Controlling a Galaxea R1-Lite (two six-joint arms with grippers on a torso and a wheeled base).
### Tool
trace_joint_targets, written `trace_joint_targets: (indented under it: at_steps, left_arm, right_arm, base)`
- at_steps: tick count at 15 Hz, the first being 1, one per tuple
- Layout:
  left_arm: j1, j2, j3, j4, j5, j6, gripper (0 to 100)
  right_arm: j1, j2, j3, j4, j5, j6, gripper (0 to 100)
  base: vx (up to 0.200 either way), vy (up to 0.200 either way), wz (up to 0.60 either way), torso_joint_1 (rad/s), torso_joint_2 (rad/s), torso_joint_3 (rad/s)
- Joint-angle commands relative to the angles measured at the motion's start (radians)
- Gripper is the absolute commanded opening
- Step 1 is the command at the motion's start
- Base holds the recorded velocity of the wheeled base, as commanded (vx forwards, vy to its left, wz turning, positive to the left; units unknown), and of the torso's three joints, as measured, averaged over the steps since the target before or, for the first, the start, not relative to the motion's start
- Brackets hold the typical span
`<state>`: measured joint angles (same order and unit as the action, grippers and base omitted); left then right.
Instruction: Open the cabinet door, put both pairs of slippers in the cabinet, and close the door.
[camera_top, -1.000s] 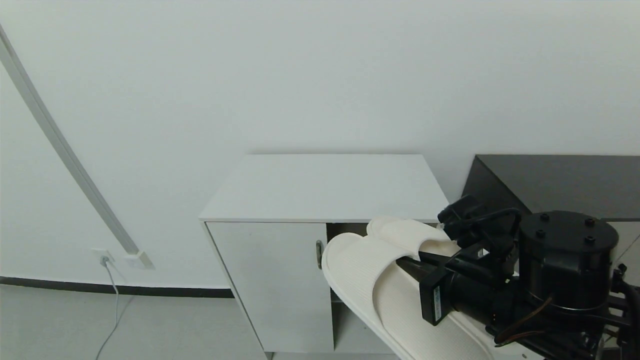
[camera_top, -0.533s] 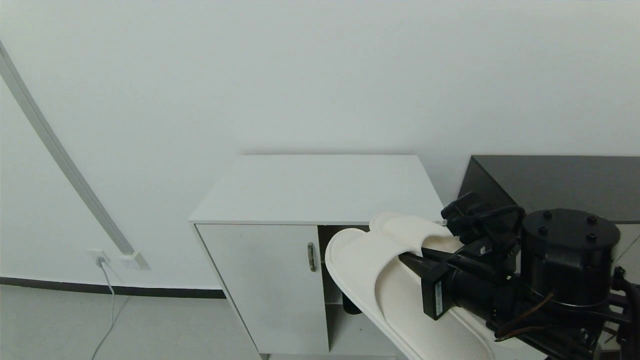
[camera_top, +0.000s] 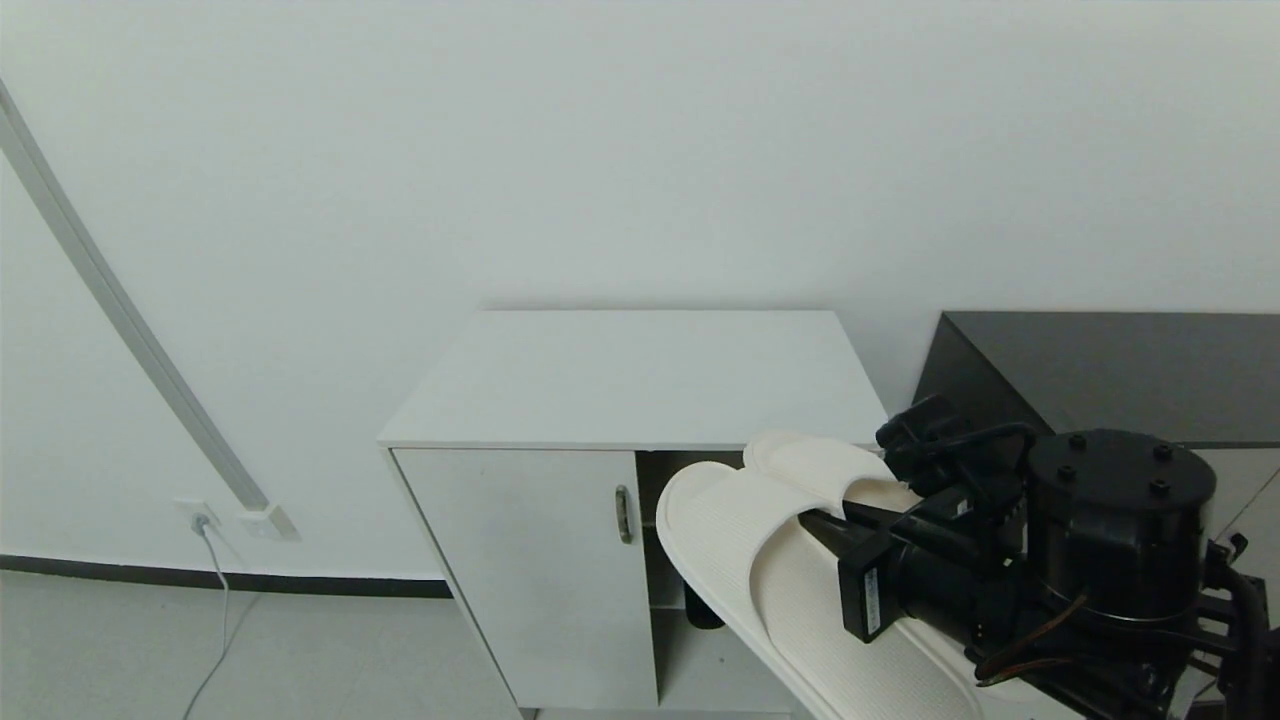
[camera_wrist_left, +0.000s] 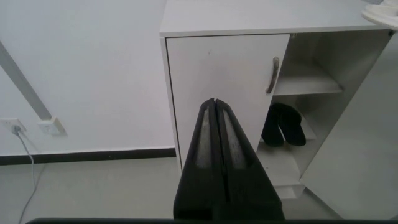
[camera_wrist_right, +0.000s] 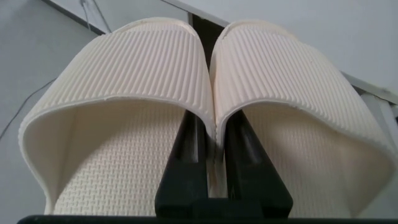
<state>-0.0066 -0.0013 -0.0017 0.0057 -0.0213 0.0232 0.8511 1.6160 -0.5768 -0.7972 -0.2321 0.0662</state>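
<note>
White wall backs the white cabinet (camera_top: 640, 375), whose left door (camera_top: 530, 570) is shut and whose right half stands open. I judge the step in hand to be stowing the second pair. My right gripper (camera_top: 825, 520) hangs in front of the opening, its jaws pinching the inner walls of the white slippers (camera_top: 745, 560) together, toes toward the cabinet.

Next I must carry them through the opening onto a shelf, keeping the toes under the top board and off the door's edge. Then I let go and draw back before the door can be closed.

My left wrist view gives what the head view mostly hides: the shelves (camera_wrist_left: 308, 84) inside, with a dark pair of slippers (camera_wrist_left: 283, 124) propped on a lower one. It also shows my left gripper (camera_wrist_left: 215, 107) pressed together on nothing. My right wrist view shows the pinch itself, with a finger (camera_wrist_right: 189, 140) inside each slipper.
</note>
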Motion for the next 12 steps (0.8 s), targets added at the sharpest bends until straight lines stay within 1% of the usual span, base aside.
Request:
trace_joint_targets:
  at_steps: [1, 4, 5, 8, 12]
  left_arm:
    - [0.0, 0.001, 0.0, 0.0, 0.0, 0.0, 0]
    - [0.0, 0.001, 0.0, 0.0, 0.0, 0.0, 0]
    - [0.0, 0.001, 0.0, 0.0, 0.0, 0.0, 0]
    - [0.0, 0.001, 0.0, 0.0, 0.0, 0.0, 0]
    - [0.0, 0.001, 0.0, 0.0, 0.0, 0.0, 0]
  right_arm:
    - [0.002, 0.009, 0.002, 0.0, 0.002, 0.0, 0]
    - [0.002, 0.024, 0.003, -0.014, 0.002, 0.0, 0]
    - [0.002, 0.028, 0.005, -0.025, 0.0, 0.0, 0]
    - [0.002, 0.033, 0.006, -0.036, 0.0, 0.0, 0]
    - [0.003, 0.033, 0.015, -0.037, 0.0, 0.0, 0]
  base:
    - [0.0, 0.0, 0.0, 0.0, 0.0, 0.0]
    - [0.0, 0.0, 0.0, -0.015, 0.02, 0.017]
    - [0.0, 0.0, 0.0, -0.129, 0.3, 0.154]
    - [0.0, 0.0, 0.0, -0.178, 0.41, 0.227]
    - [0.0, 0.0, 0.0, -0.23, 0.55, 0.312]
